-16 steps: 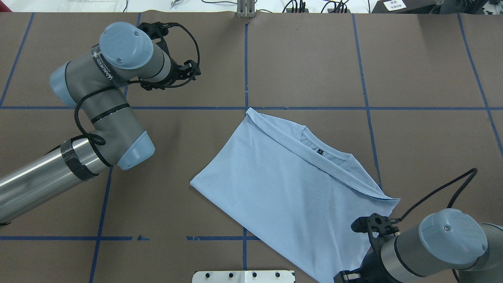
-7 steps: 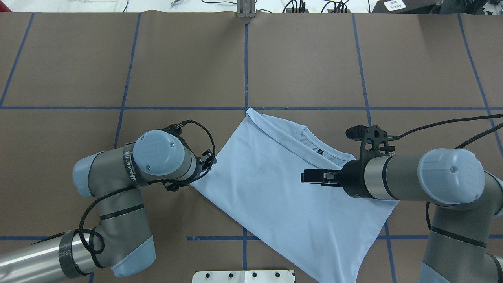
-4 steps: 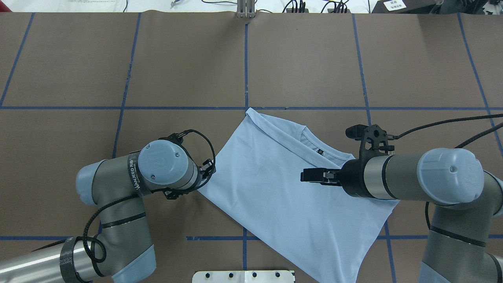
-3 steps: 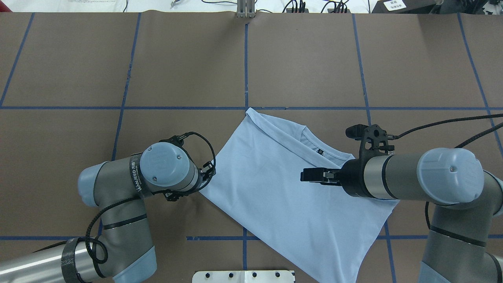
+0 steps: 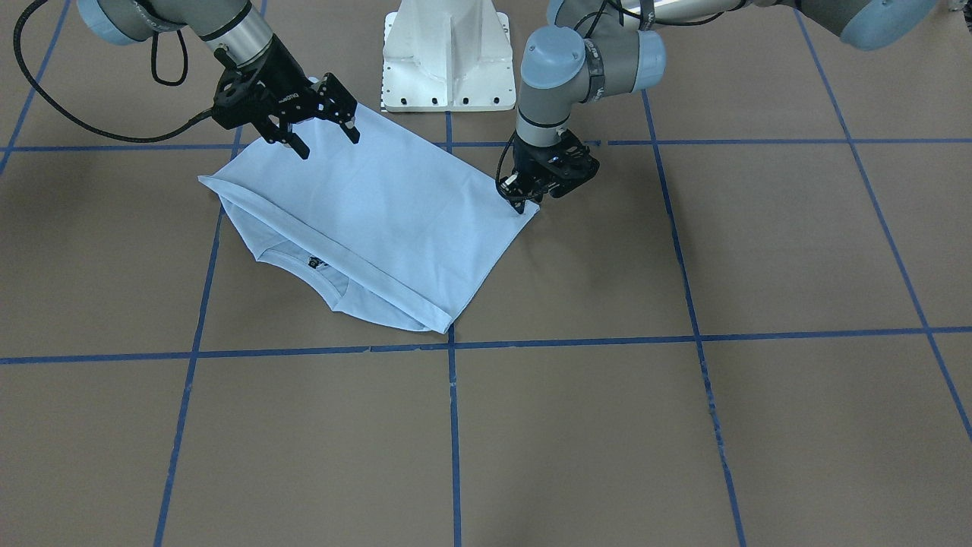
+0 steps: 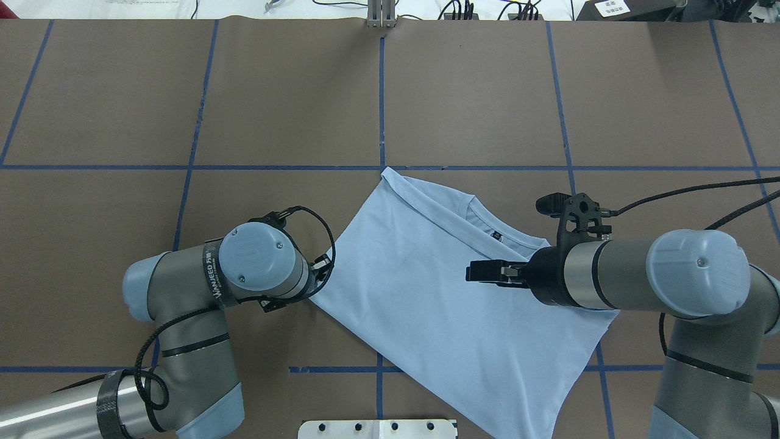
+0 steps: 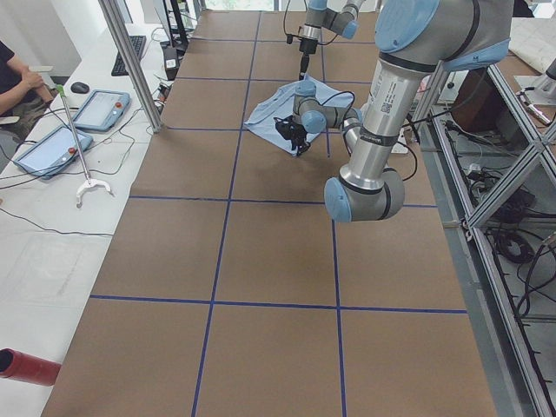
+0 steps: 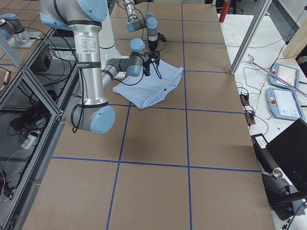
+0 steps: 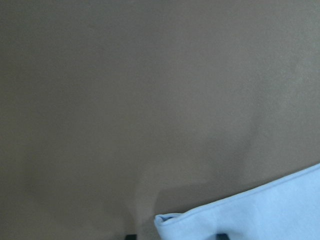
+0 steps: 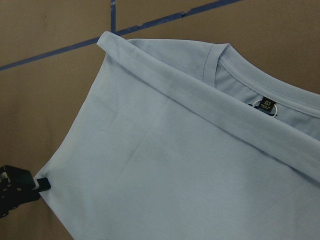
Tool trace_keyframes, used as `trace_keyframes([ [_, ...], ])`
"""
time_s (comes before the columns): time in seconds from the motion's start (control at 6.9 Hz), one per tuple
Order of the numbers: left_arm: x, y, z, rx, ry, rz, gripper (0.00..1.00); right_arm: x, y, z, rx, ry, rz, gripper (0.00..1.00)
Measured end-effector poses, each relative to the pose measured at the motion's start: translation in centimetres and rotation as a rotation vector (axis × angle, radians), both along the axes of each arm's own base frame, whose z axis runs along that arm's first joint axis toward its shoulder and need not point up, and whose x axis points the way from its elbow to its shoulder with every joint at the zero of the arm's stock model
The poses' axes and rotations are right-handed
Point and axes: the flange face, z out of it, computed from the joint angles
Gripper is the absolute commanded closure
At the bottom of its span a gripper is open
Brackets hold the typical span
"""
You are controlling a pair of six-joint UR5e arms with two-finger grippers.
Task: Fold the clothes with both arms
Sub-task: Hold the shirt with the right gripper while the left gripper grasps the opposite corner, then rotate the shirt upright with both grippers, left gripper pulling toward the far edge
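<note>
Exterior front-facing: on the surface (image 5: 683,266), a corner of the folded T-shirt (image 5: 380,205) is being straddled by the spread left pincer (image 5: 522,203), the spread right pincer (image 5: 329,144) being held above it. A single layer may be pinched, spoiling the fold.

The left arm (image 6: 189,341) reaches in low, its wrist bent so that the left claw (image 5: 522,199) points straight down. Its jaws are parted. The right arm (image 6: 634,274) holds its wrist tilted steeply down, stretched out toward the left arm. The right claw (image 5: 330,147) hangs in the air, its 2 fingers spread wide.
</note>
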Motion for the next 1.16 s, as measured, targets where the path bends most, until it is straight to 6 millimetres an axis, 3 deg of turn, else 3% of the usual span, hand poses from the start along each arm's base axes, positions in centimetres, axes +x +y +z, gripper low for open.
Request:
trace_keyframes([
  [0.43,-0.4,-0.3,-0.7,0.01,0.01,-0.001,1.0,0.0,0.0,0.0,-0.003,0.0,0.002,0.0],
  [0.58,-1.2,-1.5,-0.7,0.013,0.009,-0.02,1.0,0.0,-0.1,0.1,-0.004,0.002,0.002,0.0],
  [1.16,-5.3,-10.5,0.2,0.066,-0.042,-0.149,1.0,-0.3,-0.1,0.4,-0.009,0.007,0.004,0.0],
])
